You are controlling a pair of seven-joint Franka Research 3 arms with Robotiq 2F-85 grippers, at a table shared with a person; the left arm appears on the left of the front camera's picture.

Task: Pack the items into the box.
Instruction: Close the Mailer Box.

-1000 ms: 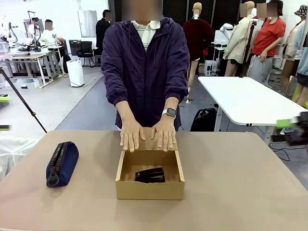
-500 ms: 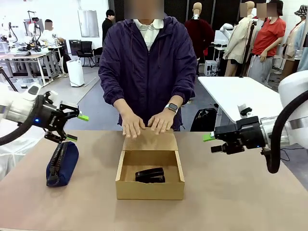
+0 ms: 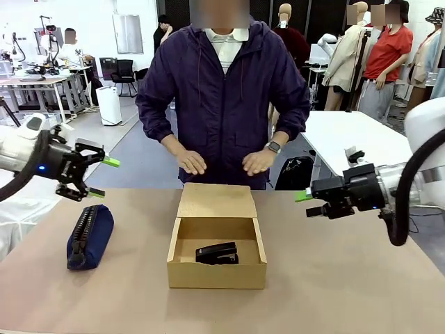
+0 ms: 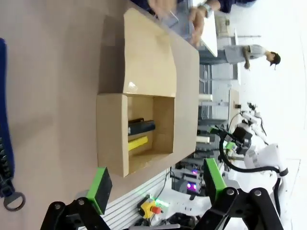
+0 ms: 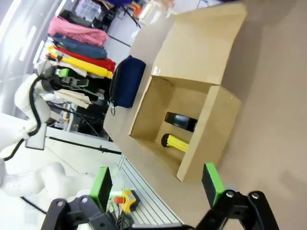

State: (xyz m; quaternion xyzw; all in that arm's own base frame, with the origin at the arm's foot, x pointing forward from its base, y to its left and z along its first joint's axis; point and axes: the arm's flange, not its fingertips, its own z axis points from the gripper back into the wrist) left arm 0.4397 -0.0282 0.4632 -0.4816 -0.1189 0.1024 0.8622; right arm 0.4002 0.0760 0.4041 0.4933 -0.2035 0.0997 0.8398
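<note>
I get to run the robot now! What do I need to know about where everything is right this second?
Left gripper: open, empty, in the air near the navy pouch.
Right gripper: open, empty, in the air to the right of the box.
Person's hands: off the box, above the table's far edge.
Done: stapler and utility knife both lie inside the box.
Left: the lid flap lies open, so probably only closing remains. The pouch lies outside, on the table.

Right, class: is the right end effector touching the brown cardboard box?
Apart. Front view shows bare table between the right end effector and the box.
</note>
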